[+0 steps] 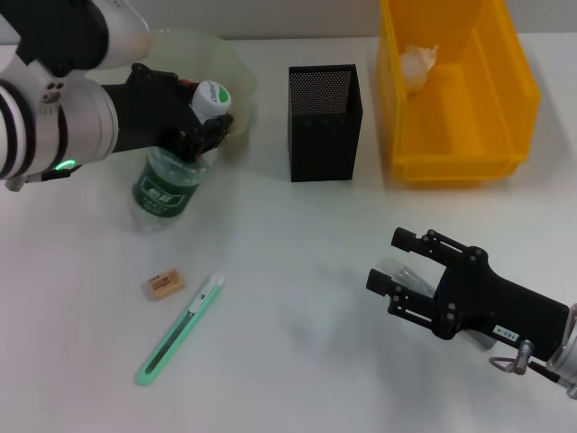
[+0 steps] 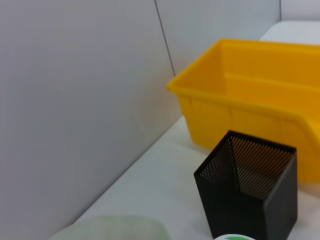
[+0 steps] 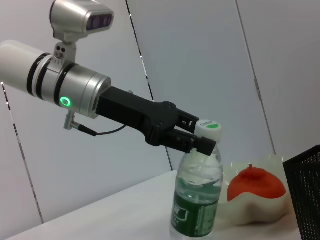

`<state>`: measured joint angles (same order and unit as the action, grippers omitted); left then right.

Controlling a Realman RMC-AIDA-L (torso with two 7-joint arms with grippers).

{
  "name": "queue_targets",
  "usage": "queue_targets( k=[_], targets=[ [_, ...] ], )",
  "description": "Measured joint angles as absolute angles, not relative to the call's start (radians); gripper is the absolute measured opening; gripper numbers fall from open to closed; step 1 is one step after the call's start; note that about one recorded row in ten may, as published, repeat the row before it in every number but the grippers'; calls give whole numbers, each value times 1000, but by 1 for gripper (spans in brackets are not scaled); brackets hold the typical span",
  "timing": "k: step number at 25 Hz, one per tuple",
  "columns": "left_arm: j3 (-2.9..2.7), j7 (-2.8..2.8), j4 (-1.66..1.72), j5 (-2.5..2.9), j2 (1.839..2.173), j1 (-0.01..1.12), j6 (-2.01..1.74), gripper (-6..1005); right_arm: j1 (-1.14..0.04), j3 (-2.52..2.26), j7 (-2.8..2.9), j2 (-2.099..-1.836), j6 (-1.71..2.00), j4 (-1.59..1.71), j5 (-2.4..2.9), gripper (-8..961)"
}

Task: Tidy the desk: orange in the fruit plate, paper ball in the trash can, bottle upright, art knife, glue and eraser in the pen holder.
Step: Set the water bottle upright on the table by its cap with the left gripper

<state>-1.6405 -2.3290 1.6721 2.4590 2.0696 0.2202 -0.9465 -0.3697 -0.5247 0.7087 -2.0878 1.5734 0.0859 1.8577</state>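
The bottle (image 1: 167,188) with a green label and a white cap is held tilted at the left of the table. My left gripper (image 1: 204,126) is shut on its neck just under the cap, as the right wrist view also shows on the bottle (image 3: 196,200). The orange (image 3: 255,184) lies in the pale fruit plate (image 3: 262,212) behind the bottle. The paper ball (image 1: 417,65) rests in the yellow trash can (image 1: 505,99). The eraser (image 1: 165,284) and the green art knife (image 1: 180,329) lie on the table at front left. My right gripper (image 1: 391,262) hovers open at front right over a pale translucent thing, perhaps the glue.
The black mesh pen holder (image 1: 325,122) stands between the fruit plate (image 1: 236,68) and the trash can, and I see nothing in it. A grey wall runs along the table's back edge. Bare white table lies between the art knife and my right gripper.
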Motion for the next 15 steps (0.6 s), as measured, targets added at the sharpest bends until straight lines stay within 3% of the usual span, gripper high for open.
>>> queue_targets(
  k=[15],
  targets=[
    [-1588, -2273, 1672, 2373, 2069, 196, -954, 445, -385, -525, 708, -2088, 1548, 86, 1858, 723]
  ],
)
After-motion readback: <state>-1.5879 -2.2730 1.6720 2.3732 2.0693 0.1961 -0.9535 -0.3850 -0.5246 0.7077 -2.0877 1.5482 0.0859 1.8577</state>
